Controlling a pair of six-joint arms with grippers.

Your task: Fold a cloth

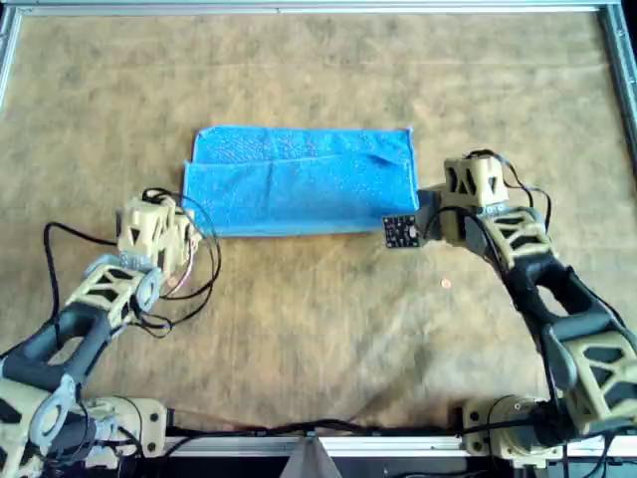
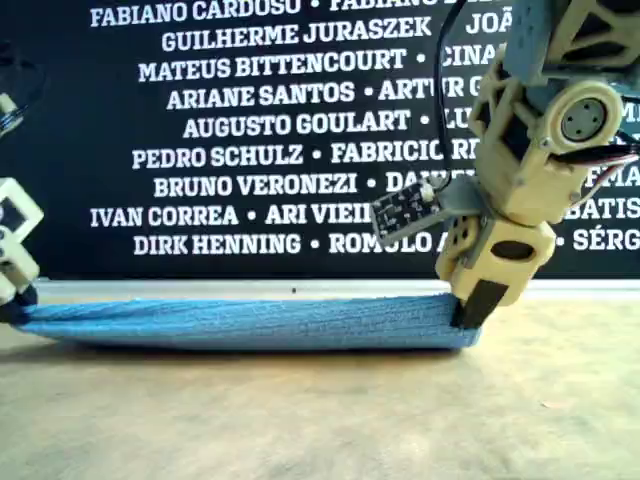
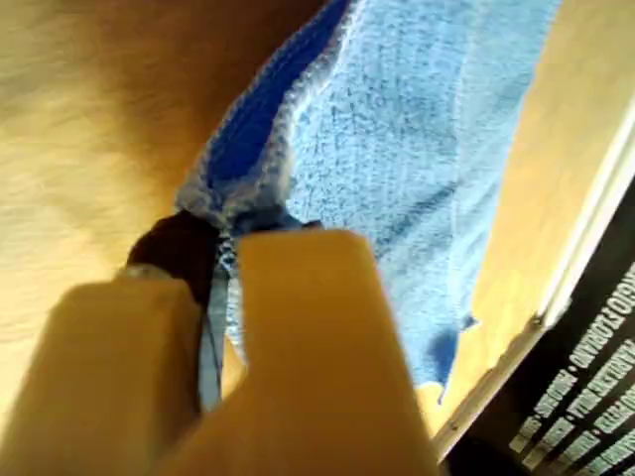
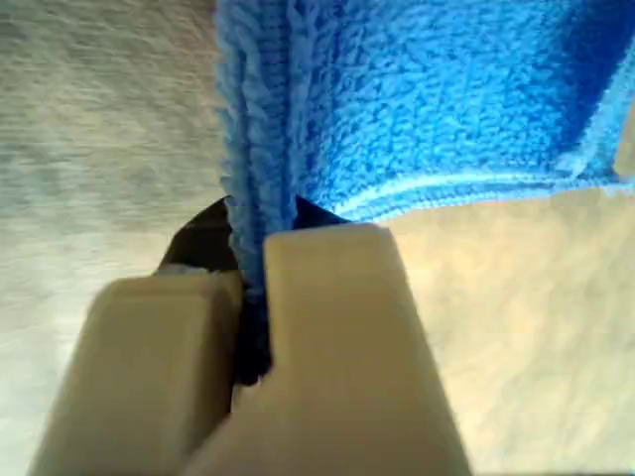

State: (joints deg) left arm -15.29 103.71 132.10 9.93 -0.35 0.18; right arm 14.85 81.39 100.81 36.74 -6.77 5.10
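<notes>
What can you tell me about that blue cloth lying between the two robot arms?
The bright sky-blue, nubbly microfibre cloth lies folded into a wide layered rectangle on the tan, fibrous table surface, with a thin hemmed edge running along its length. Seen from the side, it sits low and flat. The left gripper is shut on its layered edge at the overhead view's left end, and the right gripper pinches its stacked layers at the overhead view's right end.

Overhead view straight down over the whole table [image 1: 299, 329], exterior view low at table level facing a name-covered wall [image 2: 250, 130], wrist views pressed close (both on the cloth [image 1: 299, 184]).
</notes>
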